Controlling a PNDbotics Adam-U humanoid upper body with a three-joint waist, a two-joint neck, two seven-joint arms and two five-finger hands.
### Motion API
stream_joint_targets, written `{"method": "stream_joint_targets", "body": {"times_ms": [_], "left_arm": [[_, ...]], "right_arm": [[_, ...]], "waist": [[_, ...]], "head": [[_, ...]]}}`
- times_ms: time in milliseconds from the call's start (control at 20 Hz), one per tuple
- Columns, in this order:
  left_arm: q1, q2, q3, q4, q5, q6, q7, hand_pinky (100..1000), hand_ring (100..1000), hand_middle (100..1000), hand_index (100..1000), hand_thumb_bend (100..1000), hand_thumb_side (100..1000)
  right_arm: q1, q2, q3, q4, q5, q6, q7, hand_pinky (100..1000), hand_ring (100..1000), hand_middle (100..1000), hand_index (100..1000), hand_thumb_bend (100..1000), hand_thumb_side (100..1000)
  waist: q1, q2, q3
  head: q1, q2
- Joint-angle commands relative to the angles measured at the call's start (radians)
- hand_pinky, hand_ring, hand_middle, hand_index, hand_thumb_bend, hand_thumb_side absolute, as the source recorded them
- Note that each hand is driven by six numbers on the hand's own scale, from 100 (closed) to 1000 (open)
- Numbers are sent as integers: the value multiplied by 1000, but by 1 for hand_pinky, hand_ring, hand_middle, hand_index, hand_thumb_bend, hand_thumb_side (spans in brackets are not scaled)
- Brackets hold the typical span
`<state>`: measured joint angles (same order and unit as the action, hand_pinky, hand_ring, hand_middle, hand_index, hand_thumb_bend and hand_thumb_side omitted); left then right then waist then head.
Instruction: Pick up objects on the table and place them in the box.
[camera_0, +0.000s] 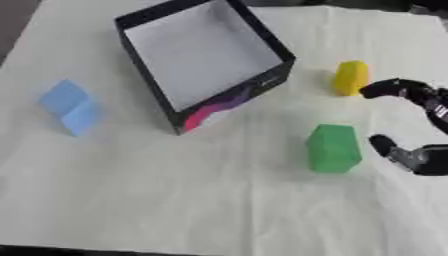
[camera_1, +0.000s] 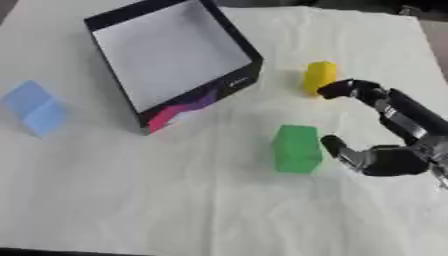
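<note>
Fingers (camera_1: 350, 90) and thumb spread wide, right hand (camera_1: 389, 160) beside green block (camera_1: 296, 149), holding nothing, yellow block (camera_1: 319, 76) near fingertips.

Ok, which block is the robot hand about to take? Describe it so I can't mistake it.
Start at the black box in the upper middle of the white table. The green block stands in front of its right corner, just left of the open right robot hand. It is the only green one; the yellow block sits farther back and the blue block far left.
</note>
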<state>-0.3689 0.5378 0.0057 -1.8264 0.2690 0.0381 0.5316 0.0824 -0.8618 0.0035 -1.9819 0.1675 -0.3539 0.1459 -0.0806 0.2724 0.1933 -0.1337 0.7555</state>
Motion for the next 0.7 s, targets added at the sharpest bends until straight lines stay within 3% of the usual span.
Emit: {"method": "stream_joint_targets", "body": {"times_ms": [50, 150, 350, 700], "left_arm": [[-5, 34, 2, -9, 4, -1, -3, 684, 568, 790, 823, 443, 576], [-4, 35, 2, -9, 5, -1, -3, 684, 568, 790, 823, 444, 577], [-2, 36, 0, -7, 6, -1, -5, 684, 568, 790, 823, 443, 578], [-1, 38, -3, -7, 7, 0, -7, 684, 567, 789, 823, 441, 578]], "right_arm": [[-12, -56, 2, -18, -31, -4, 0, 945, 835, 826, 901, 382, 296], [-21, -74, 3, -18, -49, -8, 11, 947, 838, 829, 902, 405, 219], [-37, -111, 11, -18, -75, -9, 46, 953, 841, 831, 903, 427, 154], [-75, -165, 40, -18, -143, 17, 111, 960, 840, 830, 904, 424, 234]], "waist": [[-7, -25, 0], [-7, -25, -1], [-9, -26, -3], [-11, -26, 0]], "head": [[2, 7], [2, 8], [0, 13], [-5, 15]]}}
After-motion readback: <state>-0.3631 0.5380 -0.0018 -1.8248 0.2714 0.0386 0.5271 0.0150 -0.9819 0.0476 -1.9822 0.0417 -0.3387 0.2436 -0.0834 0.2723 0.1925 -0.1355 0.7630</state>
